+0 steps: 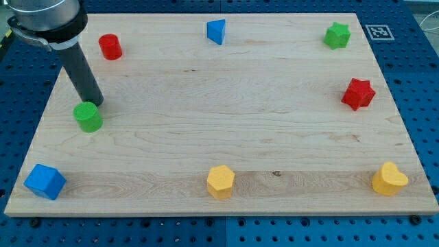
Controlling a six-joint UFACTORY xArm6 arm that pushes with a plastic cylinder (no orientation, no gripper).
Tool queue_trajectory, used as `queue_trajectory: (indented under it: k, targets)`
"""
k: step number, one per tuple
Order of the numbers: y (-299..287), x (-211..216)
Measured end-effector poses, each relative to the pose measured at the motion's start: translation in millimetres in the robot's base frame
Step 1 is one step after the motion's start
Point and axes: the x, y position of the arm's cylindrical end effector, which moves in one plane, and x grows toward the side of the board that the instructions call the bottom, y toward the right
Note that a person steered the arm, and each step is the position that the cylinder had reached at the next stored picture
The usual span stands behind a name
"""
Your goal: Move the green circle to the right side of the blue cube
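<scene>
The green circle (88, 116) is a short green cylinder at the view's left, halfway down the wooden board (226, 89). The blue cube (45, 182) sits at the board's bottom-left corner, below and a little left of the green circle. My tip (97, 103) rests on the board just above and to the right of the green circle, touching or nearly touching its upper edge. The dark rod rises from there toward the view's top left.
A red cylinder (110, 46) at top left, a blue triangle (217, 31) at top middle, a green star (337, 35) at top right, a red star (359, 94) at right, a yellow hexagon (221, 181) at bottom middle, a yellow heart (389, 179) at bottom right.
</scene>
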Motion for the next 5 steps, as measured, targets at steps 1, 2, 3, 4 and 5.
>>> queue_trajectory:
  k: [1, 2, 3, 4, 5]
  targets:
    - [0, 12]
    - [0, 37]
    - [1, 63]
    - [2, 86]
    - [2, 97]
